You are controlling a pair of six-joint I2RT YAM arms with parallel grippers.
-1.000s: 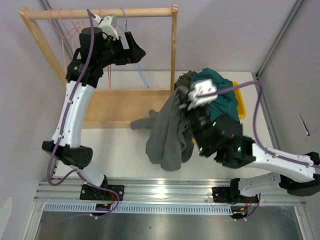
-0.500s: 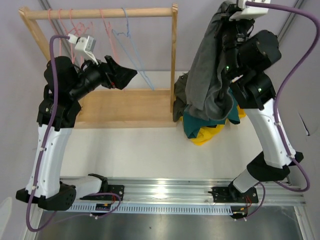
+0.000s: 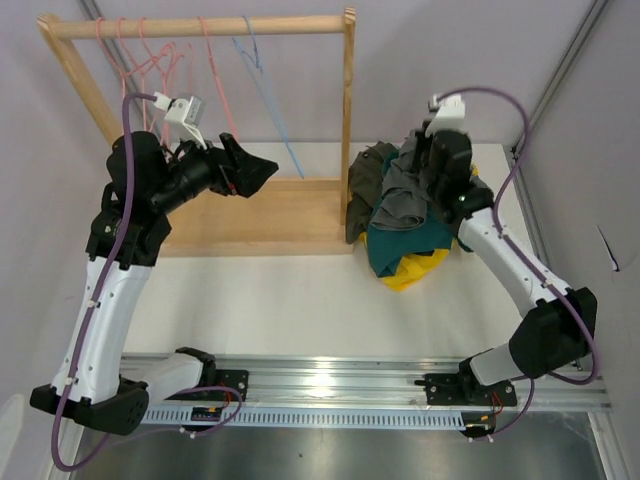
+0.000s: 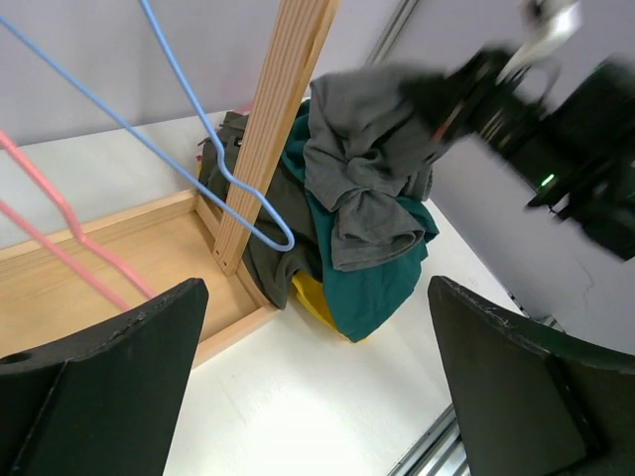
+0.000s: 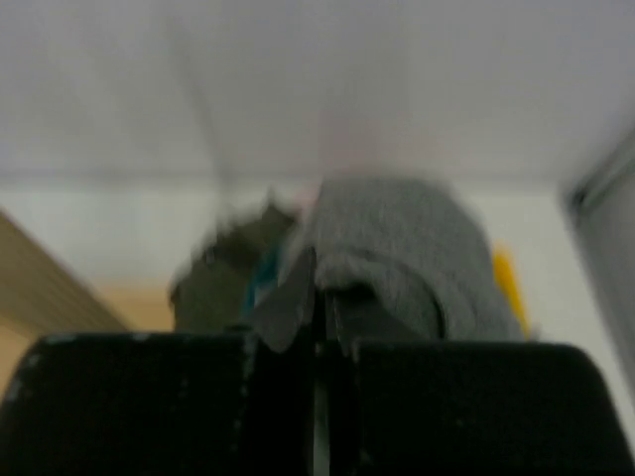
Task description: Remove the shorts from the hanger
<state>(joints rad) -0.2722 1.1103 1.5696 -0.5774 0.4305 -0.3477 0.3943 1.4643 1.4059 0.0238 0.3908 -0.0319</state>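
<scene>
Apparently at the set-down step, with soft grey cloth shorts (image 3: 398,200) atop the heap of teal, yellow and olive shorts (image 3: 400,247) beside the wooden rack post (image 3: 348,120), pinched in the closed right gripper (image 5: 317,307), left gripper (image 3: 255,172) gaping, empty; next, simply letting go.

**A:** where are the shorts (image 3: 405,215) at?

**B:** heaped on the table (image 3: 280,300), 3 o'clock of the rack (image 3: 348,100), touching its post. hangers (image 3: 247,45) up on the rail, 12 o'clock from the left gripper (image 3: 260,175).
</scene>
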